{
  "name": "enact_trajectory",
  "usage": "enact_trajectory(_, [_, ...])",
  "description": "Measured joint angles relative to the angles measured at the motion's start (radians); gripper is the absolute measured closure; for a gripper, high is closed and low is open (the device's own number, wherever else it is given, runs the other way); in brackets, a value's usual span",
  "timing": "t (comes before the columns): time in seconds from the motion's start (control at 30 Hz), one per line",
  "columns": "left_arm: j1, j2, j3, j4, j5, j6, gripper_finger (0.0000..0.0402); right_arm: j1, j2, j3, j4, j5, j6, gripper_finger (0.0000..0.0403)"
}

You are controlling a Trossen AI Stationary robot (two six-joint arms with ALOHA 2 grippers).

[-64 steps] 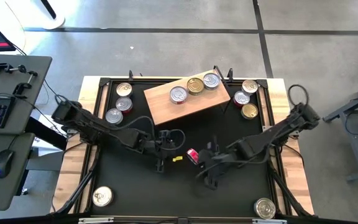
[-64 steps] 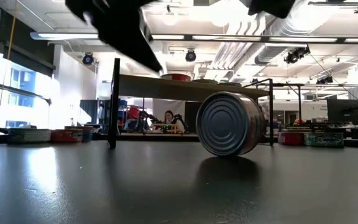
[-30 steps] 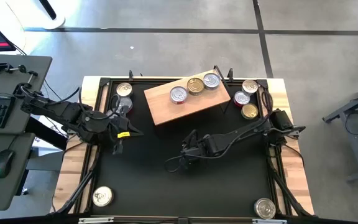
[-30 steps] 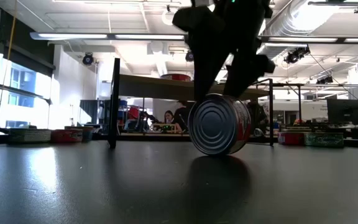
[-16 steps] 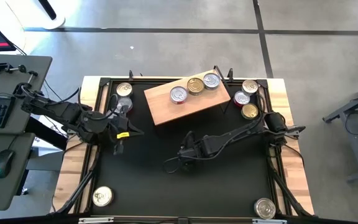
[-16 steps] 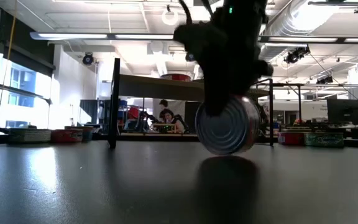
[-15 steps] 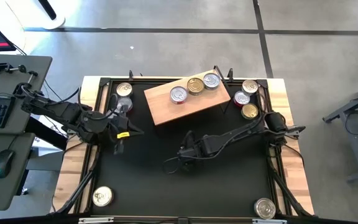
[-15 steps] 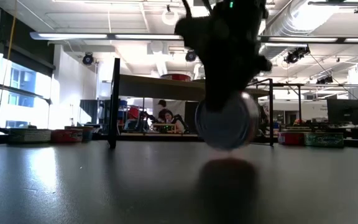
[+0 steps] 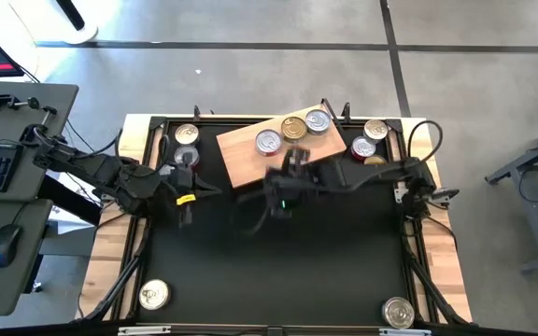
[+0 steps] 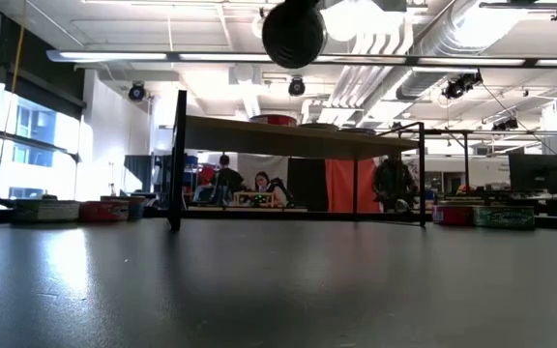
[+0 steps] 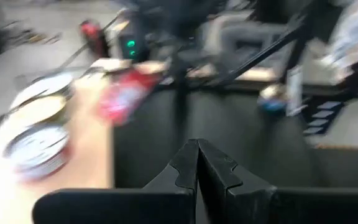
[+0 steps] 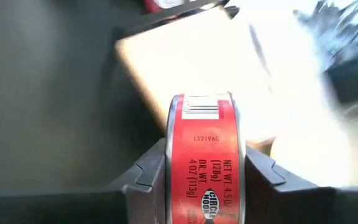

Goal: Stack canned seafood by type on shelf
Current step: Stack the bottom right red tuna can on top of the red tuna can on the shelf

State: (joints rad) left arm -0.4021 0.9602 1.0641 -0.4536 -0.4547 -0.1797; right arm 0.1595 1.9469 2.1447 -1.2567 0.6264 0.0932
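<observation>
Right tool (image 12: 201,168) clamps small round red-labelled tin (image 12: 202,155) on edge, raised beside flat light-brown wooden shelf (image 9: 246,159); left tool (image 11: 197,165) fully closed, empty, at tabletop's left side

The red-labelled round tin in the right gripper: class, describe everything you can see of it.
The red-labelled round tin is a short metal can with a red paper label bearing small white print and a white barcode panel. It stands on edge, flat faces sideways, clamped between the right gripper's dark fingers, which press on those faces. It hangs off the mat; the low view shows its round ridged end high up. The light-brown wooden shelf block lies beyond it.
</observation>
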Motion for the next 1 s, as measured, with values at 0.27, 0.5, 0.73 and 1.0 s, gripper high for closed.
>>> enact_trajectory(0.27, [-0.19,0.032,0.0,0.212,0.006,-0.017,0.0401,-0.187,0.039,-0.001,0.056,0.052,-0.526,0.0291])
enact_trajectory(0.5, [-0.388,0.008,0.0,0.439,-0.106,0.163,0.0401,-0.241,0.101,-0.001,0.164,0.017,-0.758,0.0291])
enact_trajectory(0.73, [-0.483,-0.025,0.0,0.413,-0.312,0.226,0.0401,-0.245,0.166,-0.001,0.238,0.044,-0.861,0.0285])
enact_trajectory(1.0, [-0.524,-0.039,0.0,0.389,-0.326,0.227,0.0401,-0.265,0.183,-0.001,0.258,0.08,-0.877,0.0258])
